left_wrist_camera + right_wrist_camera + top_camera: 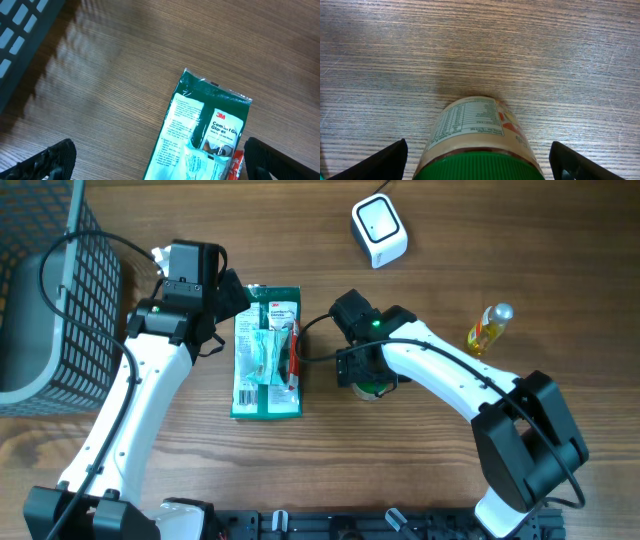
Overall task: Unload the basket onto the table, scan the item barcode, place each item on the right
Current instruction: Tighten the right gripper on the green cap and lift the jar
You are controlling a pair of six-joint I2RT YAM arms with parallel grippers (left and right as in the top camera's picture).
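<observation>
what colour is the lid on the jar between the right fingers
The jar lid is green, clearest in the right wrist view.

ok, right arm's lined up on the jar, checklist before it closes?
1. Right tool open: ok, jaws wide either side of the jar.
2. Jar centred in the tool: ok, a gap shows on each side.
3. Jar upright: ok, green lid faces up.
4. Barcode located: cannot tell, only the nutrition panel shows.
5. Scanner uncovered: ok, nothing on it.
6. Left tool out of the way: ok, open and holding nothing, over the glove pack.
</observation>
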